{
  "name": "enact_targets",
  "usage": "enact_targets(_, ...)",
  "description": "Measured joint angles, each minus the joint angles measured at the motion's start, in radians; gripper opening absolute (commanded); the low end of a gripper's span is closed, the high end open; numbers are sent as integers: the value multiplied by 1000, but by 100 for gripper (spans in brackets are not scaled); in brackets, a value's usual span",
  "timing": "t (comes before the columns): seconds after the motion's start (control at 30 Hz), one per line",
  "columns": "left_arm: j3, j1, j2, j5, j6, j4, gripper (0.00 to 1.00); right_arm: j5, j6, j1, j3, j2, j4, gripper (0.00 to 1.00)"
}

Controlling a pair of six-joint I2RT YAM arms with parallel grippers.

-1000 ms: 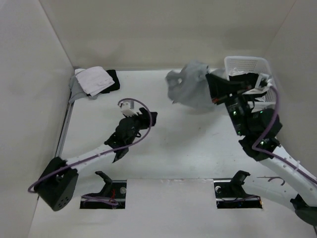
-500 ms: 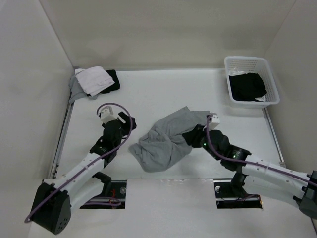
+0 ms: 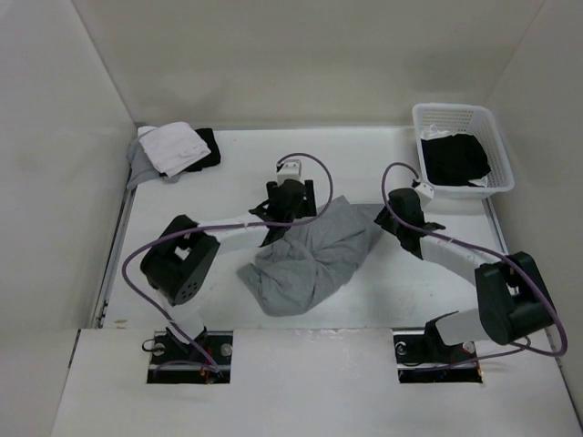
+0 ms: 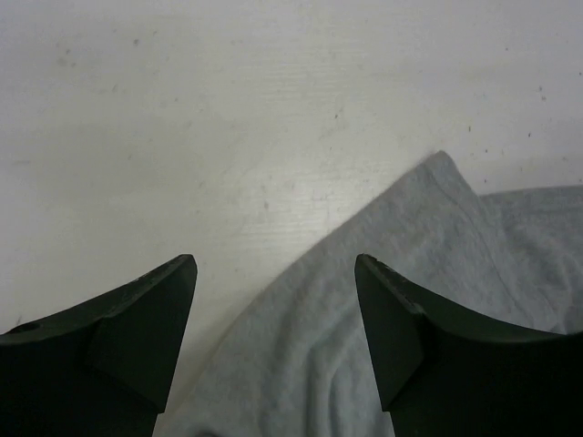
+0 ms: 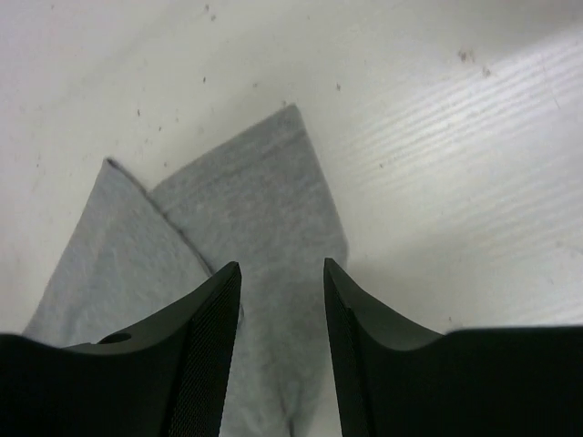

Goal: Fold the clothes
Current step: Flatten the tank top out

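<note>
Gray top [image 3: 305,259] lies crumpled mid-worktop [image 3: 228,173]. Left fingers [image 4: 137,337] open over its 11 o'clock edge. Right fingers [image 5: 196,355] apart above strap tips at 2 o'clock. Best: pinch one layer each, draw outward, flatten before folding.

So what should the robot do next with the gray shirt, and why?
Probably lower the right end effector and pinch the corner of the gray top under it. The top lies crumpled on the table, not spread flat, and the open jaws hang right over that pointed corner, holding nothing. Pulling it outward could start flattening the top for folding.
</note>
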Motion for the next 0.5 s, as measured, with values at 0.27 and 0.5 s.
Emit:
enact_targets(0.27,354,30,335,177,101,-29,66,-16,-24,-56,150,216,9,43)
enact_targets(0.5,553,11,495,304,196,-106,56,-64,-36,-88,238,261,-23,42)
